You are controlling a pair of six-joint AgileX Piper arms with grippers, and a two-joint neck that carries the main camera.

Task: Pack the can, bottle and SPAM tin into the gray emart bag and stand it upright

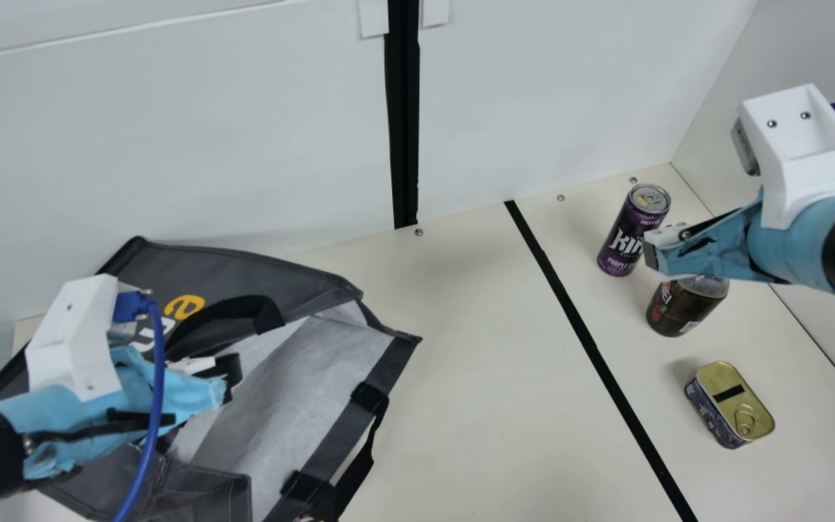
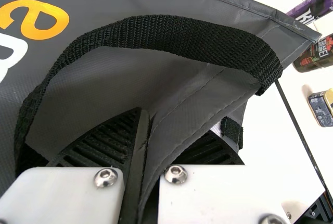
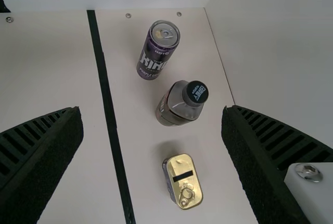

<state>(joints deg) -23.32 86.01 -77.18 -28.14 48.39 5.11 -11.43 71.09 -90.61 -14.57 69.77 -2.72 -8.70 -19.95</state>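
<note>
The gray emart bag (image 1: 243, 270) lies slumped at the left, its mouth toward the table's middle, showing a pale lining. At its near-side rim my left gripper (image 1: 227, 377) is shut on the bag's edge; in the left wrist view the fabric of the bag (image 2: 182, 91) runs between the fingers of my left gripper (image 2: 151, 130). My right gripper (image 1: 651, 255) hangs above the bottle (image 1: 684, 308), beside the purple can (image 1: 631, 235). The right wrist view has my right gripper (image 3: 152, 113) open, with the upright can (image 3: 157, 52), capped bottle (image 3: 179, 104) and SPAM tin (image 3: 183, 181) below.
A black strip (image 1: 591, 348) crosses the cream table (image 1: 475, 377) between bag and items. White walls (image 1: 243, 130) stand behind and at the right. The bag's black handle (image 2: 171, 36) arches over my left gripper's fingers.
</note>
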